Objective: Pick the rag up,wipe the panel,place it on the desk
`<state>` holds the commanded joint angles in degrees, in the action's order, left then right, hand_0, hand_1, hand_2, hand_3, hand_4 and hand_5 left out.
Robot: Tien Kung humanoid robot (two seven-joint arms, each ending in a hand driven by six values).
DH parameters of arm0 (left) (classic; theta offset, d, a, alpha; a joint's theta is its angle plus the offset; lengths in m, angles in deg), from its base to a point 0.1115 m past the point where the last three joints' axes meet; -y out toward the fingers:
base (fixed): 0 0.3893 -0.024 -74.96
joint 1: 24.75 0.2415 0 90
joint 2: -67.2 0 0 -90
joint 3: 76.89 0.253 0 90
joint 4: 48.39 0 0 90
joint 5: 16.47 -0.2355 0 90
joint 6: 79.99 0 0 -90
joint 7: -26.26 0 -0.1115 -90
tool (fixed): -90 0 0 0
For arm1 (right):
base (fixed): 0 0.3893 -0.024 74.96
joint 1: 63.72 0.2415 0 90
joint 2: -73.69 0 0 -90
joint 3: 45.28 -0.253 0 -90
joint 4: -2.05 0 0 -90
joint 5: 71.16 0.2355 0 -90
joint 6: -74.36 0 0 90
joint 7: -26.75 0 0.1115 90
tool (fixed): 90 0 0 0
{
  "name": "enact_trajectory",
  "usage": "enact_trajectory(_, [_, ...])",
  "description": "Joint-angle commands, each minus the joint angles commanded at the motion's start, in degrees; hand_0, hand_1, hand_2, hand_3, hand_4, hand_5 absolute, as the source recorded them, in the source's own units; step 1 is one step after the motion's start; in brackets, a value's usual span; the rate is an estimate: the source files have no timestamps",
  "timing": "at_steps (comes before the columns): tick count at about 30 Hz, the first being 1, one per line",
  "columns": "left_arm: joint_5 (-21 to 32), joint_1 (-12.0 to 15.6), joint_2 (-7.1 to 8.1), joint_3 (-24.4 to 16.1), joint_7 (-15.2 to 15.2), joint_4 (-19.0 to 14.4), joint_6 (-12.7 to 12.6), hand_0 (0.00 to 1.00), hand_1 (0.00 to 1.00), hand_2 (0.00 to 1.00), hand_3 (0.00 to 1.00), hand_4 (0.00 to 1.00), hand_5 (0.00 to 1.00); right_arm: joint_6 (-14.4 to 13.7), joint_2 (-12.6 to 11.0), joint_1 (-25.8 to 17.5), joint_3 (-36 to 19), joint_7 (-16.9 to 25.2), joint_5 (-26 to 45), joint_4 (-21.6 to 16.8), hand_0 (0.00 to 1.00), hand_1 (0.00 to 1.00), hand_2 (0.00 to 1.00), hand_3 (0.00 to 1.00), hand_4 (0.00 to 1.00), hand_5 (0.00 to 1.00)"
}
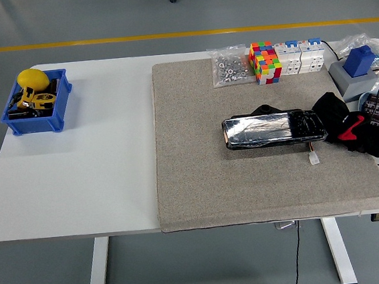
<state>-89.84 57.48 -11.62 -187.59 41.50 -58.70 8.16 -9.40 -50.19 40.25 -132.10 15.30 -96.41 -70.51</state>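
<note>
On the grey mat (197, 154), right of the glossy panel (273, 129), a black-and-red rag (349, 125) is lying bunched, looking soft, light, easiest pinched at a raised fold; no fingers are showing, so their state is unknowable.

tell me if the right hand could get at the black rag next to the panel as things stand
Probably yes. The rag lies uncovered at the mat's right edge, just right of the panel, on the side that arm enters from. Neither hand is in view yet.

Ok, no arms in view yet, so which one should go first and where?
Probably bring the right arm in toward the rag. It lies crumpled, black and red, at the mat's right edge, just right of the panel, untouched. Neither hand shows, and the rag is on the right, so it is likely the nearer reach.
</note>
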Motion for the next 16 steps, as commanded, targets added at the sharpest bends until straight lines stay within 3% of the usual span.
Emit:
enact_trajectory(1, [0.04, 0.0, -0.01, 0.01, -0.02, 0.0, 0.01, 0.685, 0.73, 0.731, 0.608, 0.673, 0.628, -0.34, 0.02, 0.03, -0.02, 0.36, 0.22, -0.01, 0.747, 0.757, 0.863, 0.998, 0.998, 0.998])
enact_trajectory(6, [-0.05, 0.06, 0.0, -0.09, 0.02, 0.0, -0.03, 0.685, 0.73, 0.731, 0.608, 0.673, 0.628, -1.06, -0.09, 0.07, -0.17, 1.69, 0.12, -0.14, 0.747, 0.757, 0.863, 0.998, 0.998, 0.998])
enact_trajectory(7, [-0.06, 0.08, 0.0, -0.08, 0.02, 0.0, -0.03, 0.685, 0.73, 0.731, 0.607, 0.673, 0.629, -1.14, -0.06, 0.07, -0.18, 1.88, 0.04, -0.15, 0.703, 0.708, 0.826, 0.983, 0.998, 0.998])
enact_trajectory(12, [0.13, 0.17, 0.01, 0.17, 0.02, 0.0, -0.03, 0.685, 0.73, 0.731, 0.607, 0.673, 0.629, -0.96, 0.05, -0.09, 0.02, 2.04, -0.36, -0.12, 0.703, 0.708, 0.826, 0.983, 0.998, 0.998])
enact_trajectory(13, [0.19, 0.19, 0.0, 0.25, 0.01, 0.0, -0.02, 0.685, 0.729, 0.731, 0.607, 0.673, 0.631, -0.97, 0.06, -0.11, 0.06, 2.07, -0.49, -0.11, 0.739, 0.734, 0.841, 0.9, 0.998, 0.998])
enact_trajectory(16, [0.31, 0.24, -0.01, 0.45, 0.01, 0.0, 0.0, 0.685, 0.729, 0.731, 0.607, 0.673, 0.631, -1.07, 0.07, -0.16, 0.11, 2.24, -0.7, -0.09, 0.739, 0.734, 0.841, 0.9, 0.998, 0.998])
